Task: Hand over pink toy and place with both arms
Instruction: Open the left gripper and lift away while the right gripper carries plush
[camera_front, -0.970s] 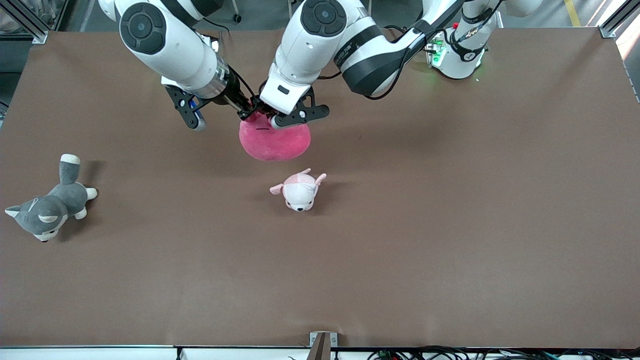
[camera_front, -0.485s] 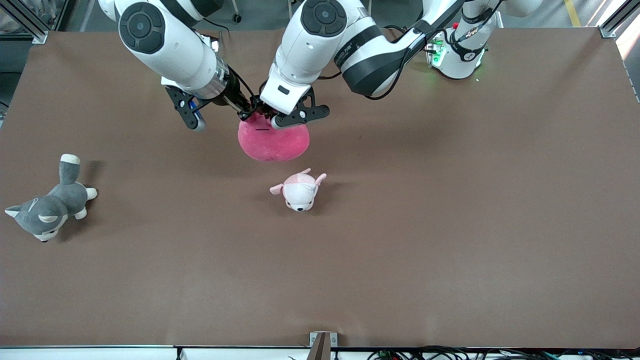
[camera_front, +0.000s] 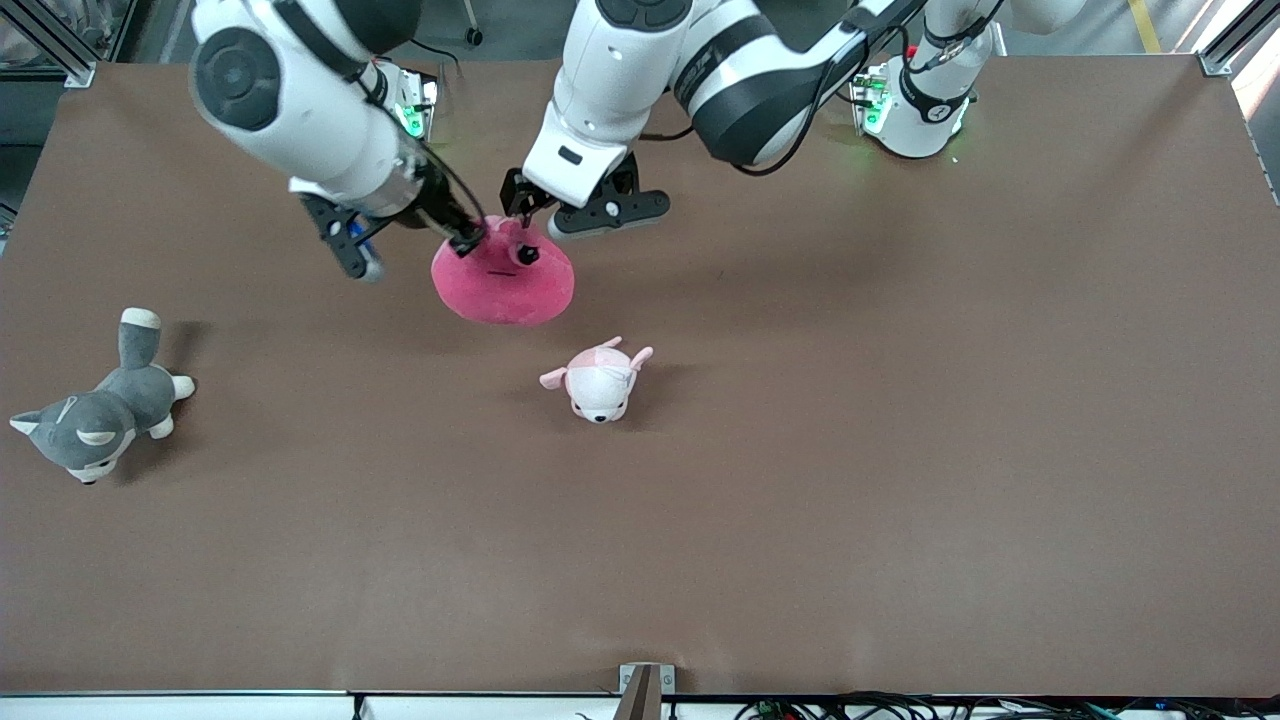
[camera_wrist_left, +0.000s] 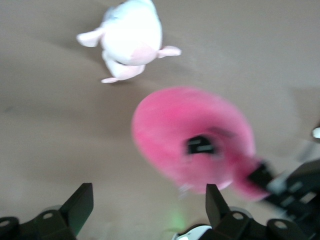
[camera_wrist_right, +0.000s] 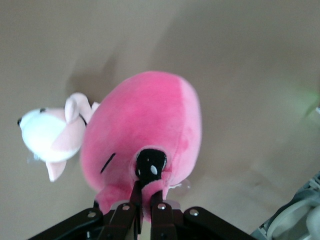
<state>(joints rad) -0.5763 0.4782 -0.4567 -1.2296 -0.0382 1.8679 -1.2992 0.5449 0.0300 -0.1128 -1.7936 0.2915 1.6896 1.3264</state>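
Fingers of the right gripper (camera_front: 470, 240) are pinched shut on a bump at the top edge of the round, hot-pink plush blob toy (camera_front: 503, 280), which hangs from them over the brown table (camera_front: 900, 450), toward the arms' bases from the small pale pink-and-white plush animal (camera_front: 598, 380). Front view: the left gripper (camera_front: 585, 205) stands just beside the toy with its fingers spread wide and nothing between them, so the toy's weight rests on the right arm alone. A grey-and-white plush dog (camera_front: 95, 415) lies near the right arm's end of the table, well apart from the toy.

Left wrist view: the two open fingers (camera_wrist_left: 80, 205) frame bare table; the pink toy (camera_wrist_left: 192, 137) shows clear of them, blurred, with the pale plush animal (camera_wrist_left: 131, 40) lying on the table.

Right wrist view: the closed fingers (camera_wrist_right: 152, 197) nip only a small fold of plush by one black eye, and the toy's (camera_wrist_right: 145, 130) bulk sags below them.

Judgement: the handover appears complete and placing is the step in hand. With so slight a hold on soft fabric, the right arm should travel smoothly, avoid swinging the load, and lower it until the body rests on open table, clear of the pale animal, before it lets go. The left arm should keep clear.
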